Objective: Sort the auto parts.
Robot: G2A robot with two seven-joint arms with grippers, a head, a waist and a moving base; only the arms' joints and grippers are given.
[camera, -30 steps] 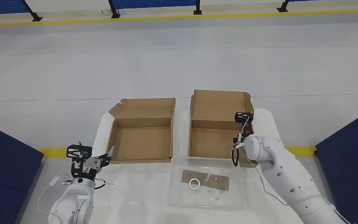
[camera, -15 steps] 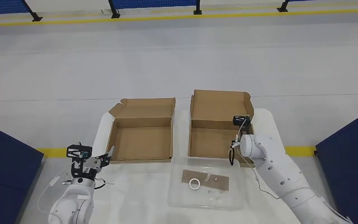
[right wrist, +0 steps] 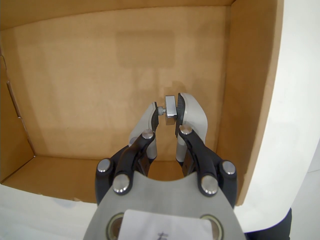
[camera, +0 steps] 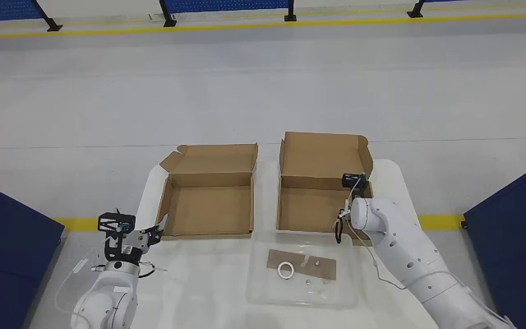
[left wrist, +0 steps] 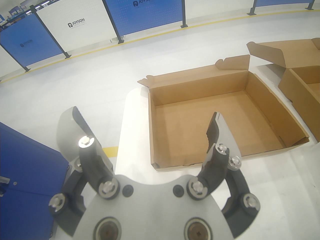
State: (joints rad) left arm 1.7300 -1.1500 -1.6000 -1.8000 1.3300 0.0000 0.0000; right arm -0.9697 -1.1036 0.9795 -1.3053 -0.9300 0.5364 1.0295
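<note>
My right gripper is shut on a small silver metal part, a square block with a short stud. It hangs above the floor of the right cardboard box, near that box's front right corner. My left gripper is open and holds nothing; it sits at the table's left front, to the left of the left cardboard box. A clear tray at the front holds a cardboard sheet, a white ring and a few small parts.
Both boxes have their lids folded back. A dark blue panel stands beside the table's left edge, and another at the right. White tabletop lies free between my left gripper and the tray.
My right arm has moved down over the right box with the metal part in its grip. The left arm has not moved.
</note>
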